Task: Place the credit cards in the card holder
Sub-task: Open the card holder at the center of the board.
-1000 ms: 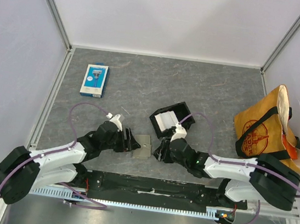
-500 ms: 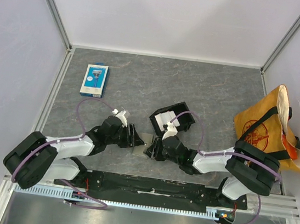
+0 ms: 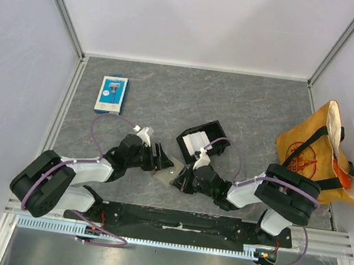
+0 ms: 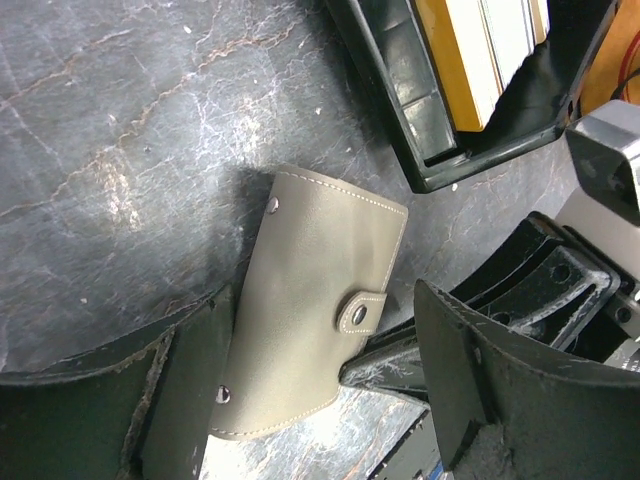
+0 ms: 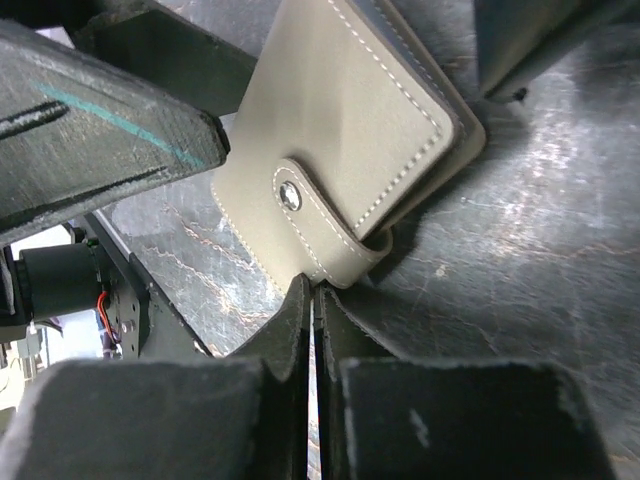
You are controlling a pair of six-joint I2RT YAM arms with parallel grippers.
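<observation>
**A:** Quickly, the risk: my right gripper (image 5: 312, 290) is pinched closed with nothing between the fingers. It could shove the card holder (image 4: 320, 240) sideways, or slip off the snap tab (image 5: 320, 215), because the holder is buttoned flat on the table.

**B:** Left side?

**A:** My left gripper (image 4: 318, 315) is spread wide and straddles the holder's near end; I can't tell if it's touching. My right tips sit at the tab edge. The credit cards (image 4: 505, 35) lie beyond, in the black tray (image 4: 400, 100).

Right fingers (image 5: 283, 335) — now together, beside card holder (image 5: 340, 130)
</observation>
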